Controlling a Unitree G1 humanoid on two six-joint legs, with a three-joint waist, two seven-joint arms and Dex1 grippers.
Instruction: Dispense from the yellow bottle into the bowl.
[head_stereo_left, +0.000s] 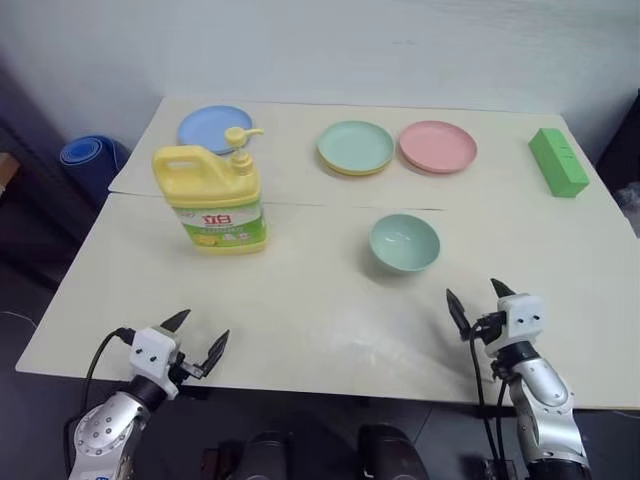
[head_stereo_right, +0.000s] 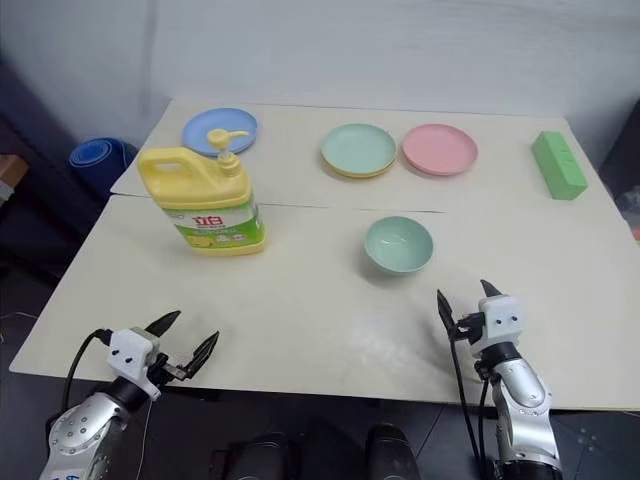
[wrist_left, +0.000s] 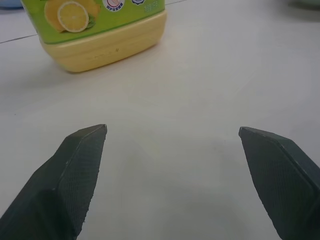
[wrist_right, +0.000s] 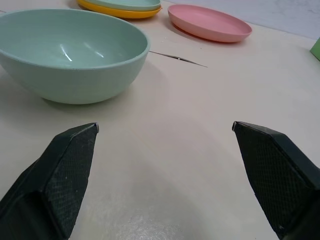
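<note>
We see the yellow bottle standing upright on the left half of the pale surface, its pump top toward the blue plate just behind it. The bowl sits upright to the right of the bottle, well apart from it, near the middle of the surface. Behind the bowl lie a mint plate stacked on a yellow one and, beside it, a pink plate; a green block rests at the far right. Our left pincer hovers at the near edge in front of the bottle, fingers apart and empty. Our right pincer hovers just before the bowl, likewise spread and holding nothing.
</note>
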